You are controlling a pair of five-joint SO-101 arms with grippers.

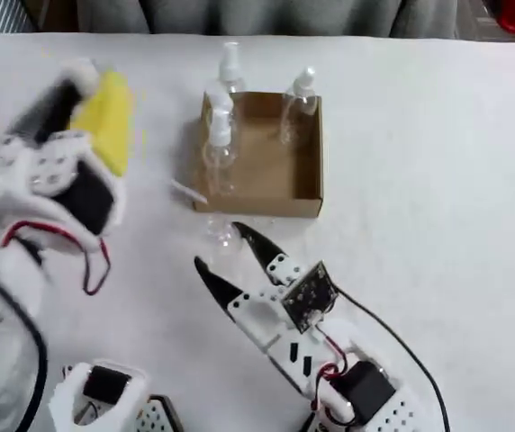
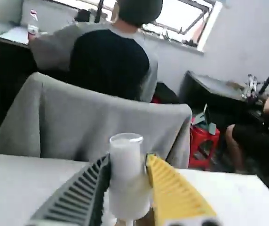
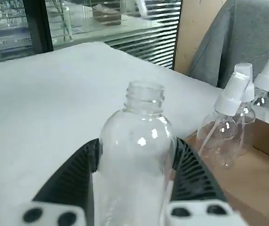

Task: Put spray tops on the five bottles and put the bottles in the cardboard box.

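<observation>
My left gripper (image 2: 127, 162) pinches a spray top (image 2: 125, 181) near the table's (image 1: 438, 135) left edge while my right gripper (image 3: 137, 147) clamps the 1 uncapped bottle (image 3: 135, 169) beside the box's (image 1: 257, 208) near wall, so a tilted top could, I judge, jam or tip it.

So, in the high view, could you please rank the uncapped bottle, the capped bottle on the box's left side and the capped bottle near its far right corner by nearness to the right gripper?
1. Uncapped bottle, at the right gripper, before the cardboard box.
2. Left capped bottle, inside the box's left side.
3. Far-right capped bottle, by its far right corner.
</observation>
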